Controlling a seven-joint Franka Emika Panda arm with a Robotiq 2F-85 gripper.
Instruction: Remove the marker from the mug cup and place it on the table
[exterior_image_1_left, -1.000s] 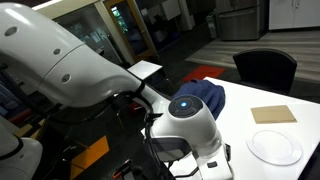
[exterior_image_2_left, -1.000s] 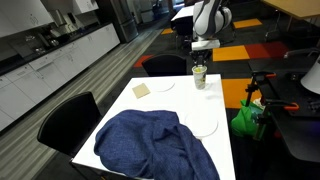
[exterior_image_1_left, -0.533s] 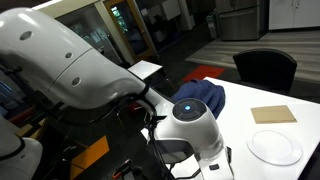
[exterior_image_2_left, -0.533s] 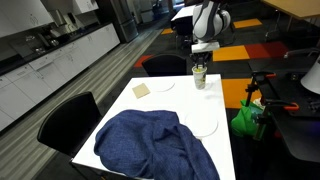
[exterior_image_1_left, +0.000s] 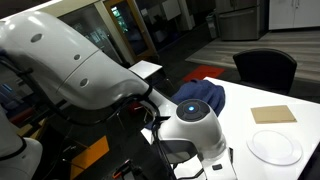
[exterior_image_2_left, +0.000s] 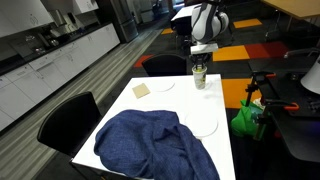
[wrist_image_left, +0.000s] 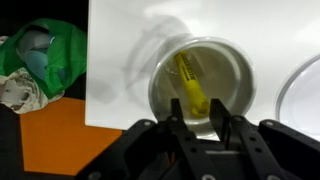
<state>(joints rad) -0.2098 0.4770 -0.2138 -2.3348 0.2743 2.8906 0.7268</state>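
The mug cup (wrist_image_left: 240, 68) stands near the edge of the white table (wrist_image_left: 125, 40). The yellow marker (wrist_image_left: 187, 80) leans inside it, upper end toward me. My gripper (wrist_image_left: 195, 108) hangs straight over the cup, and its two fingers sit close together on either side of the marker's upper end, not touching it. In an exterior view the gripper (exterior_image_2_left: 203, 47) is just above the cup (exterior_image_2_left: 200, 76) at the far end of the table (exterior_image_2_left: 150, 105). In an exterior view my wrist (exterior_image_1_left: 195, 125) hides the cup and marker.
A blue cloth (exterior_image_2_left: 150, 145), a white plate (exterior_image_2_left: 203, 124), a saucer (exterior_image_2_left: 163, 85) and a tan board (exterior_image_2_left: 141, 89) lie on the table. A green bag (wrist_image_left: 45, 50) sits on the floor beside the table edge. Black chairs (exterior_image_2_left: 165, 65) stand round the table.
My upper arm has shifted a little in an exterior view. The gripper stays over the cup with hardly any visible movement.
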